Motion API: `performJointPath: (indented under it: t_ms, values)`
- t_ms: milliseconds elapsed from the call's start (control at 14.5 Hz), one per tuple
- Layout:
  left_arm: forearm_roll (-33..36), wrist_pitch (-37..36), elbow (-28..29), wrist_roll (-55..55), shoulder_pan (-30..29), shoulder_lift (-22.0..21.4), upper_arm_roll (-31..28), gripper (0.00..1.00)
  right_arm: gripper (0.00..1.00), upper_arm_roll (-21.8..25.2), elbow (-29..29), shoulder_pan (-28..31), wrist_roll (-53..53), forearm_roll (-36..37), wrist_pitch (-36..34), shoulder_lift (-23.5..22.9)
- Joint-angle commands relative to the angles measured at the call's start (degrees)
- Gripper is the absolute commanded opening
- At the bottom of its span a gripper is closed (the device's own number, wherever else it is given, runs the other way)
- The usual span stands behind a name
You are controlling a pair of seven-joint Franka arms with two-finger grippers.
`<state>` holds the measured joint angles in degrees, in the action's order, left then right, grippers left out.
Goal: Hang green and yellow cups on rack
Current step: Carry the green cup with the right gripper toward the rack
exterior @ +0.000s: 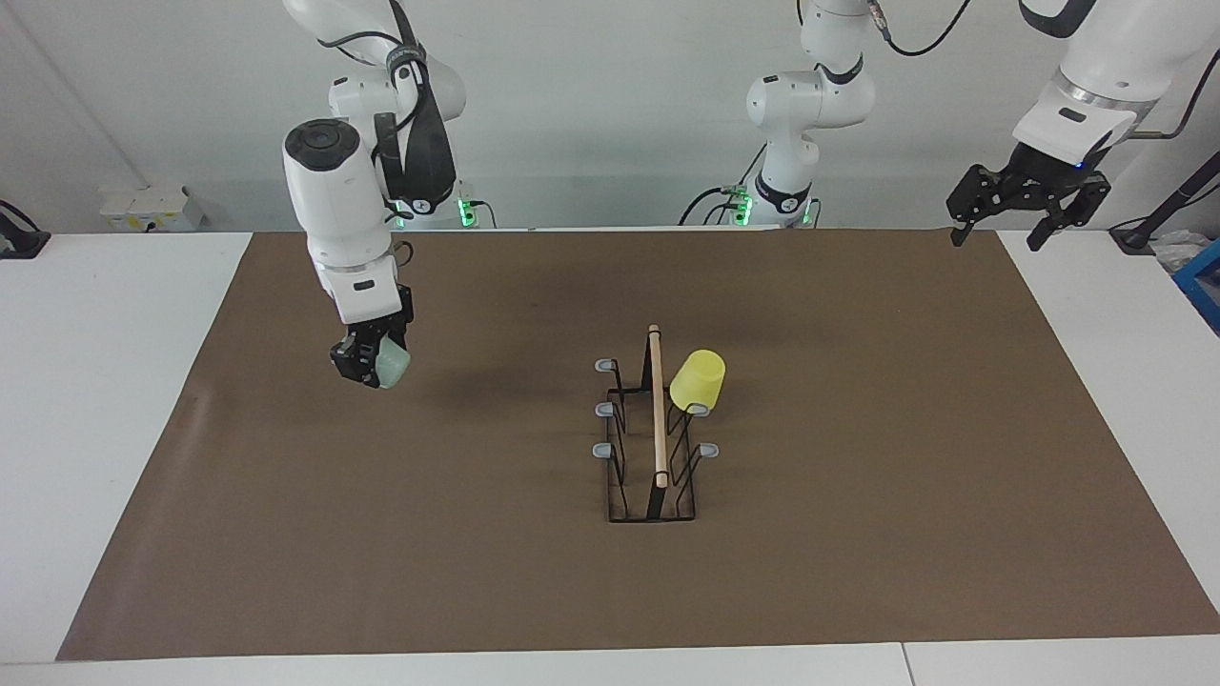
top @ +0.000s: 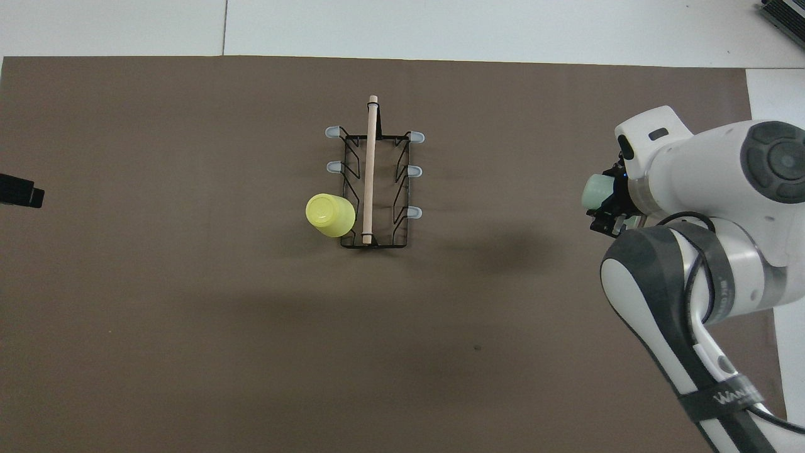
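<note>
A yellow cup (exterior: 697, 379) (top: 329, 214) hangs upside down on a peg of the rack (exterior: 656, 429) (top: 371, 182), on the side toward the left arm's end. The rack is a black wire stand with a wooden rod on top and grey-tipped pegs, in the middle of the brown mat. My right gripper (exterior: 374, 367) (top: 607, 204) is shut on the pale green cup (exterior: 393, 364) (top: 593, 191), held above the mat toward the right arm's end, well apart from the rack. My left gripper (exterior: 994, 240) hangs open and empty, high over the mat's corner at the left arm's end.
The brown mat (exterior: 858, 572) covers most of the white table (exterior: 95, 429). A small white box (exterior: 143, 205) sits at the table's edge near the right arm's base. A blue object (exterior: 1203, 276) shows at the left arm's end of the table.
</note>
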<state>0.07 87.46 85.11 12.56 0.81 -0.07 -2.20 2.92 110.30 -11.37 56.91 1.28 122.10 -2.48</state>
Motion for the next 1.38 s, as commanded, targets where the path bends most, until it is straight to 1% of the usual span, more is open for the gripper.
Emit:
performJointPath:
  t_ms: [0,276,414,690,828,966,1034,1103,1241,1310]
  values:
    - [-1.13,-1.42,-0.83,0.89,1.3,-0.01,-1.67,1.0,0.44,-0.28,-1.49,0.2,1.54,-7.67,2.52,0.89]
    - [-1.13,-1.33,-0.03,0.72,1.12,-0.37,-1.67,1.0,0.44,-3.36,-1.4,0.2,1.19,-18.75,9.11,1.07]
    - [-1.04,-0.98,0.84,0.11,1.12,-0.8,-1.58,1.0,0.44,-3.8,-1.49,0.2,1.36,-22.18,11.4,1.33]
    - [-0.95,-1.77,1.11,0.28,1.21,-1.07,-1.31,1.0,0.44,-5.91,-1.49,0.2,4.07,-35.0,17.72,1.95]
    - [-0.95,-1.68,1.81,0.19,1.21,-1.24,-1.31,1.0,0.44,-5.91,-1.49,0.29,8.19,-41.94,18.26,1.95]
    - [-0.95,-1.51,1.81,0.28,1.21,-1.33,-1.31,1.0,0.44,-5.82,-1.4,1.08,16.7,-51.34,17.74,2.3]
    - [-0.95,-1.33,1.81,0.28,1.3,-1.33,-1.31,1.0,0.44,-5.82,-0.97,1.26,19.27,-54.77,17.39,2.73]
    - [-0.95,-1.33,1.81,0.1,1.3,-1.33,-1.31,1.0,0.44,-5.82,-0.7,1.43,20.86,-57.33,17.47,3.0]
    - [-0.95,-1.68,1.99,-0.6,1.39,-1.42,-1.23,1.0,0.44,-5.82,-0.7,1.0,21.49,-59.63,18.17,3.18]
    - [-0.95,-1.77,2.16,-0.95,1.39,-1.59,-1.23,1.0,0.44,-5.82,-0.61,0.82,22.88,-62.69,18.26,3.18]
